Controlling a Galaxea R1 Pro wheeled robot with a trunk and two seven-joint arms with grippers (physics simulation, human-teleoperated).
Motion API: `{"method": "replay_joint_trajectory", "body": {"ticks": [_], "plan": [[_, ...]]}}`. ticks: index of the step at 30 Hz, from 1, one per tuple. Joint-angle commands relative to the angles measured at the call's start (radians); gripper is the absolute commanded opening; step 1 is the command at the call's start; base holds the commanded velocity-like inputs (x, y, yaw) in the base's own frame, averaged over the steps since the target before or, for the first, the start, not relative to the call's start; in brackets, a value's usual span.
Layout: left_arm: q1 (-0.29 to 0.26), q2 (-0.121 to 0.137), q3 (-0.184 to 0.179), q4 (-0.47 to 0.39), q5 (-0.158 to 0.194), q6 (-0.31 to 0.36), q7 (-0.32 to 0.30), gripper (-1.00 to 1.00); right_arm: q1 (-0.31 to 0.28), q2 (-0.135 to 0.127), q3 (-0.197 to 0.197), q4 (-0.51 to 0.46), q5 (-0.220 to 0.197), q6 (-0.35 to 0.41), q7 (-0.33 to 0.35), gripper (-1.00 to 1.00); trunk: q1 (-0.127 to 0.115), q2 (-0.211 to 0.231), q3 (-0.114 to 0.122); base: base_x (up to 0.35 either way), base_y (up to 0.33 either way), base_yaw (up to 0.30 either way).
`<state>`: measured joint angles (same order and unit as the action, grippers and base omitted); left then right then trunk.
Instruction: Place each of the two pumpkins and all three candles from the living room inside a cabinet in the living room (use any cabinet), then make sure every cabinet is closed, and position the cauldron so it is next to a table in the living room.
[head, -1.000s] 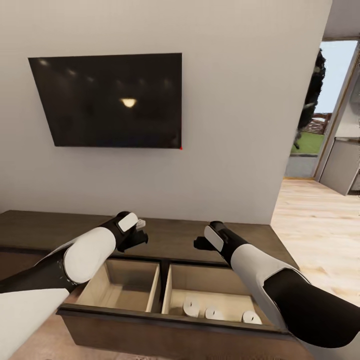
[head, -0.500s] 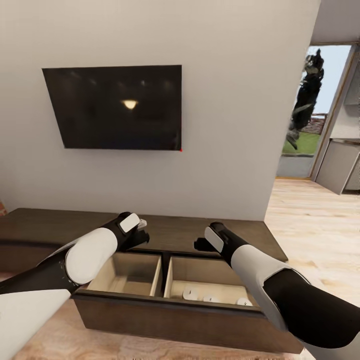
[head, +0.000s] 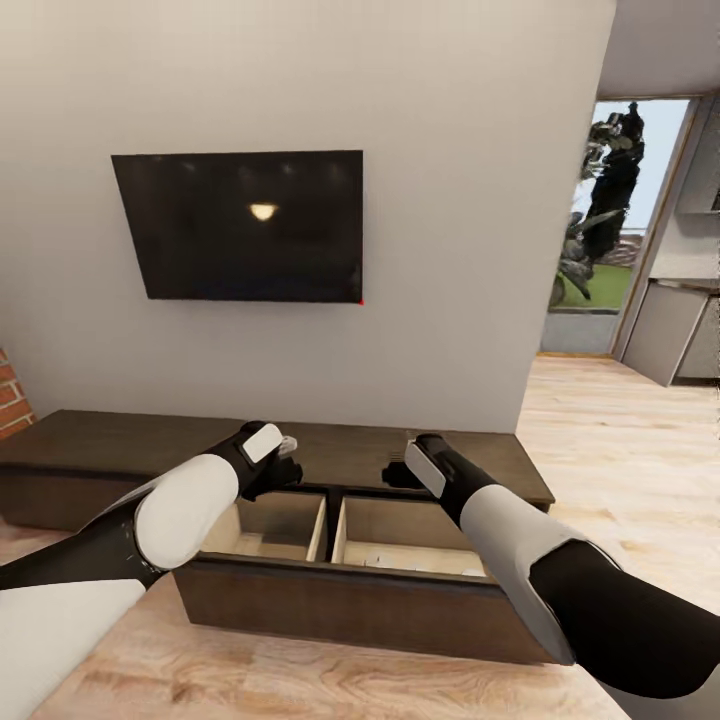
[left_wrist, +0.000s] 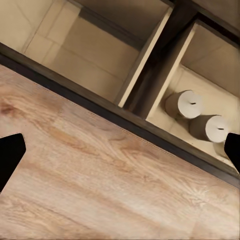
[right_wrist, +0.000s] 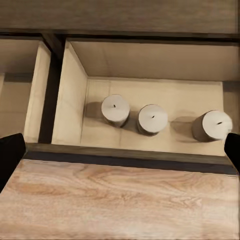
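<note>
Showing more floor now, both empty fingers (left_wrist: 10, 155) (right_wrist: 11, 150) spread above the cabinet (head: 350, 595) holding three candles (right_wrist: 152, 119).

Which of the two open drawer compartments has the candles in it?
The right-hand compartment: three candles stand in a row on its floor. The left-hand compartment beside it shows only bare floor.

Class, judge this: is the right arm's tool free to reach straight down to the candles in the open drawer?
Probably yes: the candles stand uncovered in the open drawer below it.
</note>
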<state>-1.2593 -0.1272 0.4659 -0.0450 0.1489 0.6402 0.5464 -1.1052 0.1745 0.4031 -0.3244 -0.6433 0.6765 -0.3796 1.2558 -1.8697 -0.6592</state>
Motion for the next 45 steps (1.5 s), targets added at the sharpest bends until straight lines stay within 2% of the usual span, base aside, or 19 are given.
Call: {"method": "replay_joint_trajectory", "body": {"ticks": [1,10,13,30,33,38,45], "plan": [[0.000,-0.001,-0.001,-0.002,0.011,0.003,0.008,1.00,-0.001,0.000,0.004,0.006,-0.010,0.001,-0.009,1.00,-0.005,0.007,0.002,-0.303,0.000,0.000],[0.000,-0.002,-0.001,-0.001,0.012,0.000,0.009,1.00,-0.001,0.000,0.004,0.023,-0.013,0.000,-0.005,1.00,-0.039,0.070,0.030,-0.100,0.000,0.000],[0.000,-0.002,-0.001,0.009,0.012,-0.002,0.008,1.00,-0.001,0.000,0.004,0.050,-0.013,-0.001,-0.005,1.00,-0.051,0.091,0.040,-0.281,0.000,0.000],[0.001,0.000,-0.001,0.023,0.012,-0.005,0.007,1.00,0.000,0.000,0.003,0.061,-0.013,-0.002,-0.004,1.00,-0.116,0.210,0.093,-0.330,0.000,0.000],[0.013,0.000,-0.001,0.023,0.012,-0.006,0.007,1.00,0.000,0.000,0.004,0.079,-0.013,-0.003,-0.004,1.00,-0.127,0.231,0.102,-0.333,0.000,0.000],[0.049,0.000,-0.001,0.024,0.012,-0.011,0.005,1.00,0.005,0.000,0.004,0.103,-0.014,-0.005,-0.002,1.00,-0.127,0.231,0.102,-0.333,0.000,0.000],[0.127,0.002,-0.002,0.024,0.009,-0.110,-0.077,1.00,0.035,0.000,0.004,0.111,-0.013,-0.043,0.006,1.00,-0.127,0.231,0.102,-0.333,0.000,0.000]]}}
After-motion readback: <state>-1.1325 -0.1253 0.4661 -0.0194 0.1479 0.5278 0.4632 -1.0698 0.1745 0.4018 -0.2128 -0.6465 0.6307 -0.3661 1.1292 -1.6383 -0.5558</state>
